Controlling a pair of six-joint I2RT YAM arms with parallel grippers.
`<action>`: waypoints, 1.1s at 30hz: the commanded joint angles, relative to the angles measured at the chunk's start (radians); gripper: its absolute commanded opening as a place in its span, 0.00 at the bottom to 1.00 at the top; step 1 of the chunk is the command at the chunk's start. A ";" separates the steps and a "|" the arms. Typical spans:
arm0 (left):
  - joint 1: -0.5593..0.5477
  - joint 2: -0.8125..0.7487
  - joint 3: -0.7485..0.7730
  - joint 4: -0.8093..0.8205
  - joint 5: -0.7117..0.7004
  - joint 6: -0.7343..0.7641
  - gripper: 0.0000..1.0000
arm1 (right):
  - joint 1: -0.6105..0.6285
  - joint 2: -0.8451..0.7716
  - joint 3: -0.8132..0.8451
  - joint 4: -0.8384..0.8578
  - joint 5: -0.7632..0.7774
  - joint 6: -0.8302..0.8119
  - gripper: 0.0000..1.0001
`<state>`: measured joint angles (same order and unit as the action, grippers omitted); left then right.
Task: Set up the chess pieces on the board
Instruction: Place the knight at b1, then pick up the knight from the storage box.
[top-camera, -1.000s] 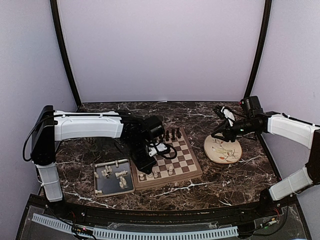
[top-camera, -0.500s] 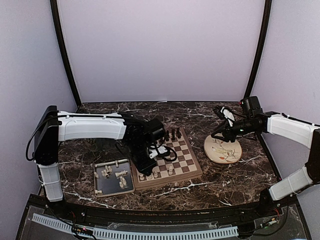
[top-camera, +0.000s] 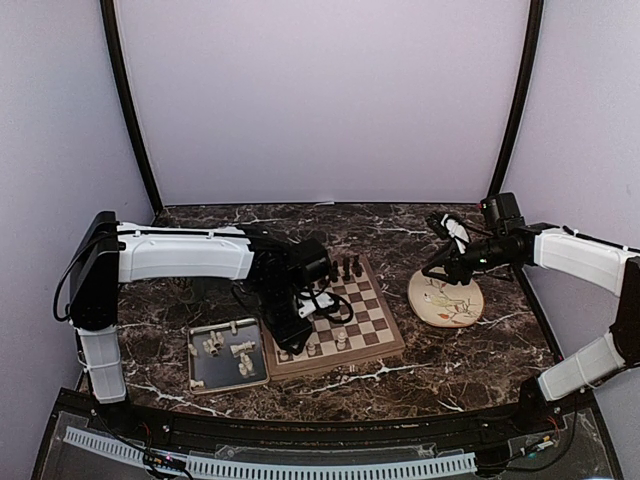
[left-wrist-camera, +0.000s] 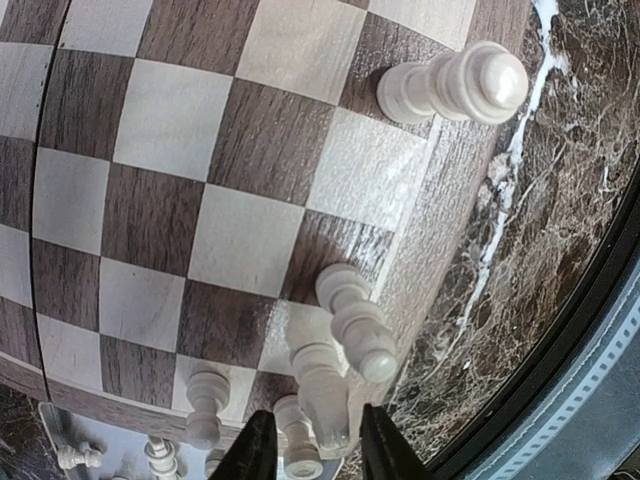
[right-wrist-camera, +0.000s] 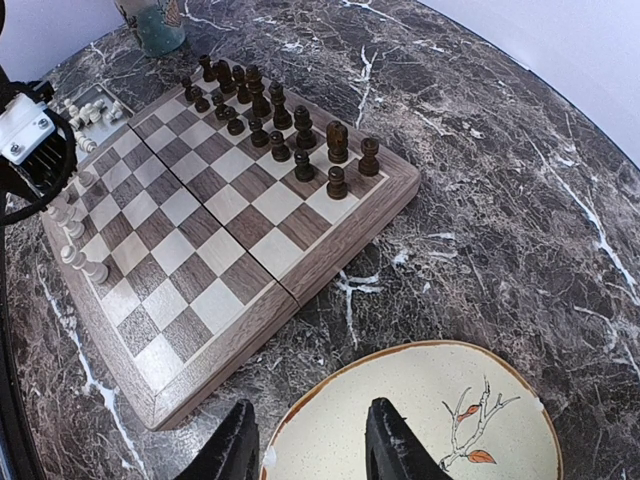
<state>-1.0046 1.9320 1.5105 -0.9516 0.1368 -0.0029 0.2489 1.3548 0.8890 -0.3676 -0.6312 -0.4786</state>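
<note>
Since a second ago the left arm has edged toward the near left corner of the board (left-wrist-camera: 170, 120), while the right arm sits almost where it was. The left gripper (left-wrist-camera: 318, 455) hangs over the near edge row, fingers apart on either side of a white piece (left-wrist-camera: 322, 395); whether they touch it is unclear. Other white pieces (left-wrist-camera: 355, 320) stand just beside it, and more lie in the tray (top-camera: 222, 375) left of the board. Dark pieces (right-wrist-camera: 270, 110) crowd the far rows. The right gripper (right-wrist-camera: 315, 445), fingers apart and empty, hovers over the plate (right-wrist-camera: 420, 410) on the tabletop (right-wrist-camera: 500, 200).
</note>
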 joint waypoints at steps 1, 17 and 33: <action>-0.008 -0.039 0.021 -0.003 -0.004 0.004 0.33 | 0.002 0.006 -0.002 0.002 0.000 -0.010 0.37; 0.058 -0.478 -0.302 0.033 -0.147 -0.163 0.39 | 0.003 0.018 0.002 -0.002 -0.001 -0.009 0.38; 0.061 -0.386 -0.462 0.141 -0.100 -0.116 0.32 | 0.004 0.026 -0.001 -0.002 0.001 -0.009 0.38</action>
<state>-0.9443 1.5135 1.0470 -0.8429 0.0383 -0.1497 0.2489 1.3849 0.8894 -0.3744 -0.6312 -0.4816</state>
